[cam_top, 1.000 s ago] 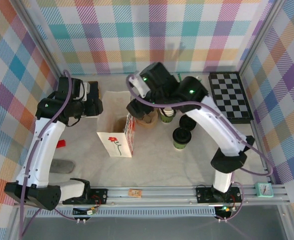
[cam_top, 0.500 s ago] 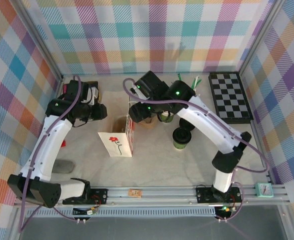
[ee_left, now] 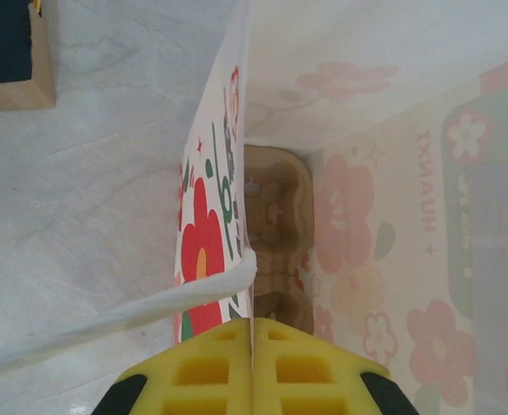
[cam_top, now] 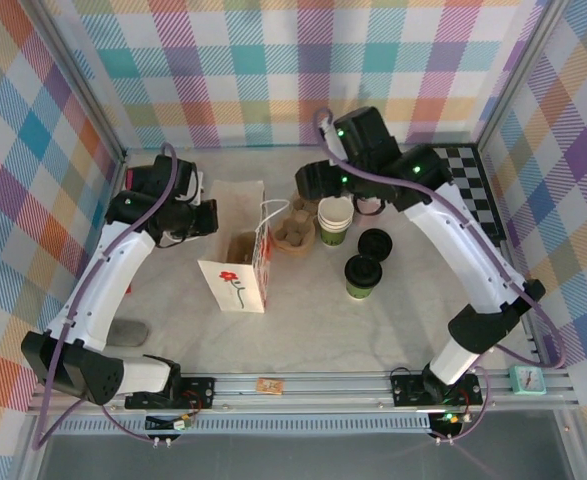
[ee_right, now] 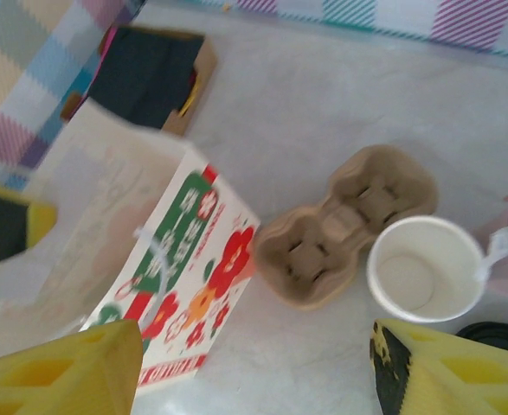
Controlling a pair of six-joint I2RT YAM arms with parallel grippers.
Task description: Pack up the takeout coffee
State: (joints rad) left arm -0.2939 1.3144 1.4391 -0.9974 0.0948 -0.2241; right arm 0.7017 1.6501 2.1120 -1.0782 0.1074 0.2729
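The takeout coffee (cam_top: 363, 276), a green cup with a black lid, stands on the table right of the white flowered paper bag (cam_top: 235, 272). My left gripper (cam_top: 204, 216) is at the bag's back left rim, and in the left wrist view the left gripper (ee_left: 252, 325) is shut on the bag's thin wall (ee_left: 212, 216). A brown cup carrier (ee_left: 276, 207) lies inside the bag. My right gripper (cam_top: 315, 182) hovers open behind the cups, away from the coffee. In the right wrist view the right gripper (ee_right: 254, 372) looks down on the bag (ee_right: 184, 259).
A second brown carrier (cam_top: 295, 226) and a stack of white cups (cam_top: 335, 220) stand right of the bag. A loose black lid (cam_top: 375, 243) lies behind the coffee. The chessboard (cam_top: 473, 200) is at the back right, and a cardboard box (ee_right: 150, 73) at the back left.
My left gripper has shut on the bag's wall. My right arm has pulled out from over the bag and swung back and to the right. The bag's handle now stands free.
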